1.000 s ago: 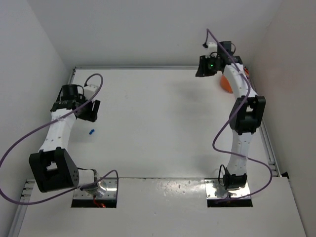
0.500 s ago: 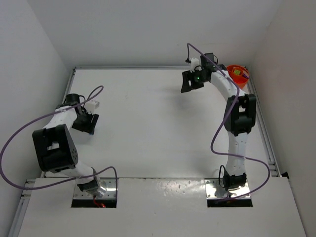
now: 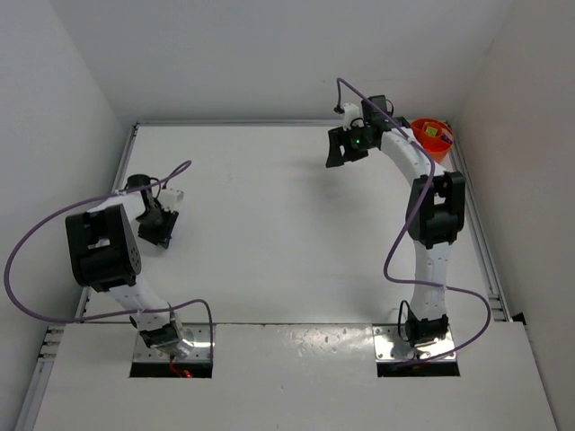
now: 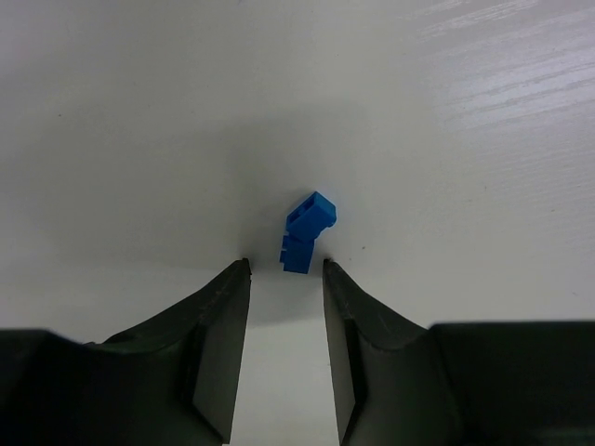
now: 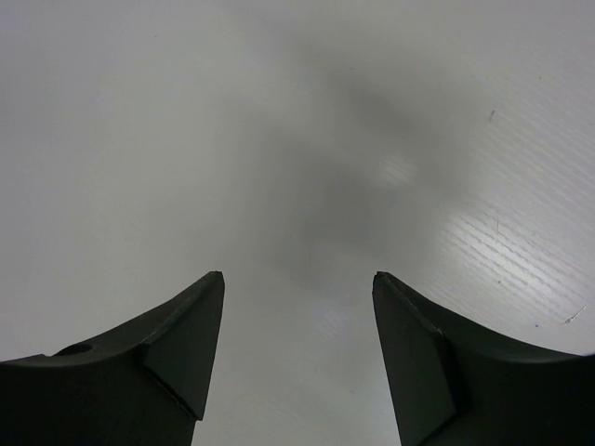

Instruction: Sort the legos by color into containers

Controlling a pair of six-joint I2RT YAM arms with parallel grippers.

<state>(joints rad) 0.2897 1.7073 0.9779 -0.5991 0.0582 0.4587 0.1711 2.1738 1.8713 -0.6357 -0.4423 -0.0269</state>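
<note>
white table (image 3: pixel 269 224) fills this little booth, with plain white walls (image 3: pixel 269 54) closing it in at the back and on both sides. from where i stand, the left arm (image 3: pixel 103 251) is folded back on itself at the left edge, its wrist dipped low to the surface. the left gripper (image 4: pixel 284 265) points down at the table with its jaws set narrow, a slim gap showing between the two dark fingers (image 4: pixel 218 344). a blue lego (image 4: pixel 305 232) lies on the table right at the mouth of that gap, its near end about level with the fingertips and the rest reaching out past them, tilted a bit to the right. neither finger presses on it; it lies free on the surface, with a soft shadow around it.

over on the other side, the right arm (image 3: pixel 436 211) stretches up toward the far right part of the table. the right gripper (image 5: pixel 297 277) hangs above bare surface with its jaws spread wide and nothing between them. the orange tub (image 3: pixel 432 135) sits in the far right corner, just beside the right arm's forearm and well apart from the blue lego. small flecks of colour show inside it, too small to make out. purple cables (image 3: pixel 36 260) loop off both arms.
</note>
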